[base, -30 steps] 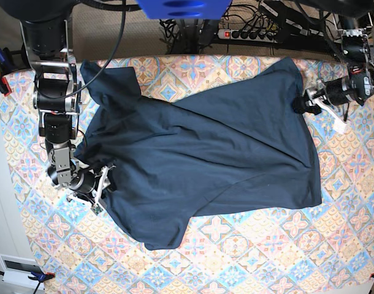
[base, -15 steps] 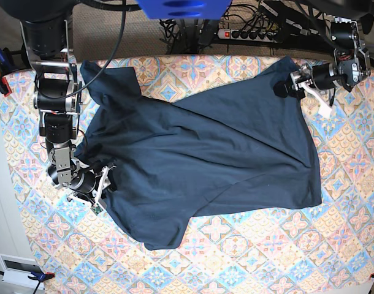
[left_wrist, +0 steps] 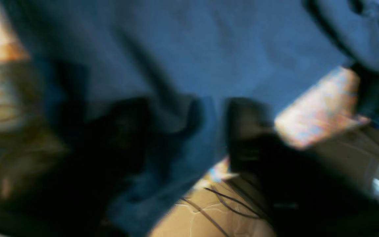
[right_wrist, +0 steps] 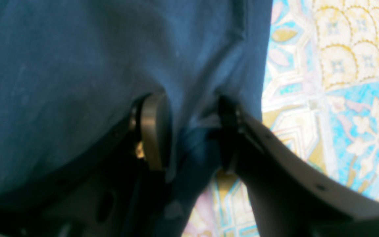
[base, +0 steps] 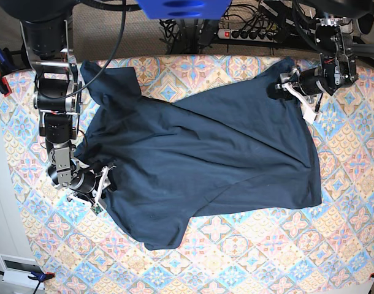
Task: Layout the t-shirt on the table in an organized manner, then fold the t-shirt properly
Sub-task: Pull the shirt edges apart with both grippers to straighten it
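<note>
The dark navy t-shirt (base: 205, 159) lies spread but crumpled and skewed on the patterned table (base: 267, 257). My left gripper (base: 284, 89) is at the shirt's far right corner. In the blurred left wrist view its jaws (left_wrist: 214, 128) stand half open with a fold of the t-shirt (left_wrist: 176, 49) between them, and the table (left_wrist: 314, 112) edge shows behind. My right gripper (base: 104, 182) is at the shirt's left edge. The right wrist view shows it (right_wrist: 194, 131) part open around a bunched hem of the t-shirt (right_wrist: 77, 65), above the table (right_wrist: 334, 98).
A power strip (base: 251, 33) and cables run behind the table's far edge. A white box (base: 18, 269) sits off the front left corner. Bare tabletop lies in front of the shirt.
My left gripper has moved from the shirt's right side up and inward to its far right corner, and its jaws are closing on the cloth. The right arm has not moved.
</note>
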Available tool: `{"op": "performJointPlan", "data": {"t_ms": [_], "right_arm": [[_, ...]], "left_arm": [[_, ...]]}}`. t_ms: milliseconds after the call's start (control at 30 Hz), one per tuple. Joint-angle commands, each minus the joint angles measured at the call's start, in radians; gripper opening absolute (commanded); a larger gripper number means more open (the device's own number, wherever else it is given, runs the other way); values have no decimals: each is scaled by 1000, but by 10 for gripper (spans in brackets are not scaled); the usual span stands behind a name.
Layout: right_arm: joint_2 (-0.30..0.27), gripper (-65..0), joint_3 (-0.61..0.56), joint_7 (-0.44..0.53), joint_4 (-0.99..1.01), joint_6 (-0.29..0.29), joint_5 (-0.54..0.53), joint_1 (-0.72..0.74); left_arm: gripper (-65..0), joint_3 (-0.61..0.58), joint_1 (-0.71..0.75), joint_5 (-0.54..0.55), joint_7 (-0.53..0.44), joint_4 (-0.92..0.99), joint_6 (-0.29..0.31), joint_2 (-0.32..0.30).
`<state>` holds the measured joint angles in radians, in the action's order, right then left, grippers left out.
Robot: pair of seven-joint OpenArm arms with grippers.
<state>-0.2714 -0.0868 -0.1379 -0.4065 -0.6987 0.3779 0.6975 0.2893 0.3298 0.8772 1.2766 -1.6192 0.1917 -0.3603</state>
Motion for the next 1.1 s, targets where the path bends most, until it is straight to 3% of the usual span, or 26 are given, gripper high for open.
{"op": "performJointPlan", "data": {"t_ms": [0,33,167,500,833,1067], "right_arm": [[-12,-409,3,16,-15,1,-7,32],[-12,-409,5,17,-15,1,-7,32],[-12,-410,5,14,-30,1,-7,32],[-12,-410,5,-33,-240,1,-7,-48],[-12,-405,3,-55,-262,1,-7,-49],[-9,-405,2,-108,-259,1,-7,-49]], "left_arm": [[-618,-6,-7,-13,42,1,-4,2],[-650,-5,-11,-25,45,1,-7,-6],[-646,3,-19,-56,39,0,-5,-96],[-650,193,-19,-56,39,-2,1,-288],[-650,221,-10,-62,39,1,1,-340],[-650,215,13,-62,39,1,1,-336]]}}
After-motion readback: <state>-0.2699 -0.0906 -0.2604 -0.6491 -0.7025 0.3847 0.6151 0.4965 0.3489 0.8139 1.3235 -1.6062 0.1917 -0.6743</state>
